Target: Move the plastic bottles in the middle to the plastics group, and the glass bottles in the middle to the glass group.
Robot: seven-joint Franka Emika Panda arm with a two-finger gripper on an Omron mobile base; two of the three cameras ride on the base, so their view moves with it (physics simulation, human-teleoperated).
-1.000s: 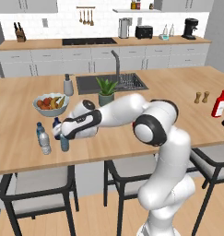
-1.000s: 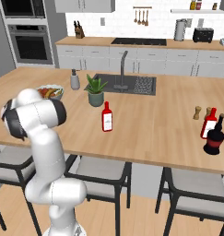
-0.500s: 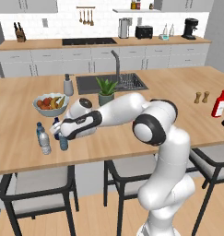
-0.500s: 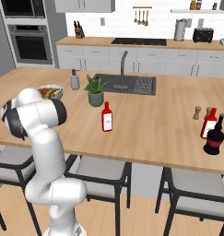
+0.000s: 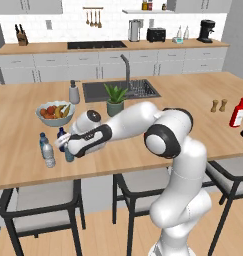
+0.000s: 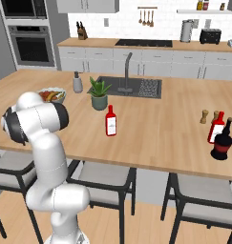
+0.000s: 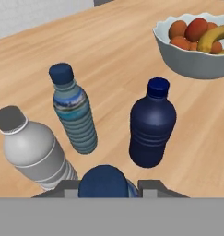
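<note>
My gripper (image 7: 109, 185) is shut on the pale teal plastic bottle (image 7: 104, 180), whose blue cap shows between the fingertips (image 7: 69, 186). The bottle hangs low at the counter's left end (image 5: 69, 155). Just beyond it stands the dark navy plastic bottle (image 7: 152, 123) (image 5: 61, 134). Beside that is the plastics group: a clear greyish water bottle (image 7: 32, 152) (image 5: 48, 155) and a bluish one with a blue cap (image 7: 74, 115) (image 5: 42, 138). A red glass bottle (image 6: 110, 121) stands mid-counter. The glass group, a red bottle (image 6: 216, 127) and a squat dark bottle (image 6: 222, 141), is at the far right.
A white fruit bowl (image 7: 196, 55) (image 5: 54, 114) sits close behind the navy bottle. A potted plant (image 5: 114, 100), a soap dispenser (image 5: 73, 92) and the sink (image 5: 120, 90) lie further back. Two small shakers (image 6: 205, 116) stand near the glass group. Stools line the near edge.
The hand has sunk slightly toward the counter with the teal bottle still in its grip. Nothing else has moved.
</note>
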